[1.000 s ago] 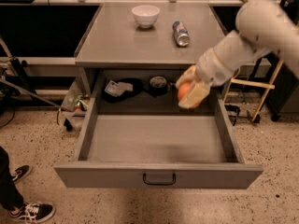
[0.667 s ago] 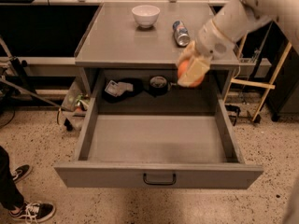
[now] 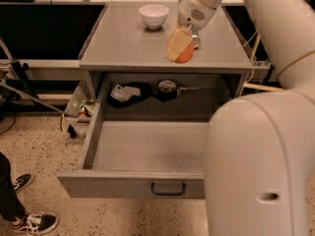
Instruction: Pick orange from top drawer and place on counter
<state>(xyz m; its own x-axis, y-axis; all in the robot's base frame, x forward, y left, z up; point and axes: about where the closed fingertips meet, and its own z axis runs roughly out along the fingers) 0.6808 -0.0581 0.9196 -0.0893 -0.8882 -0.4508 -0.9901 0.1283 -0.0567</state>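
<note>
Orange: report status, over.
Gripper over counter front edge, shut on orange. Orange out of drawer, not yet released. Bowl and can close behind.

You have a white bowl [image 3: 153, 15] standing at the back of the worktop [image 3: 123, 43]. Just behind the pincer [image 3: 179, 45], which clasps the orange [image 3: 186, 54] over the worktop's front right, a can [image 3: 196, 39] shows partly. At the back of the open drawer [image 3: 147, 151] lie a dark packet [image 3: 125, 92] with a white label and a round dark thing [image 3: 167, 88], side by side. Sneakers [image 3: 34, 222] stand on the speckled floor [image 3: 98, 215], lower left.
</note>
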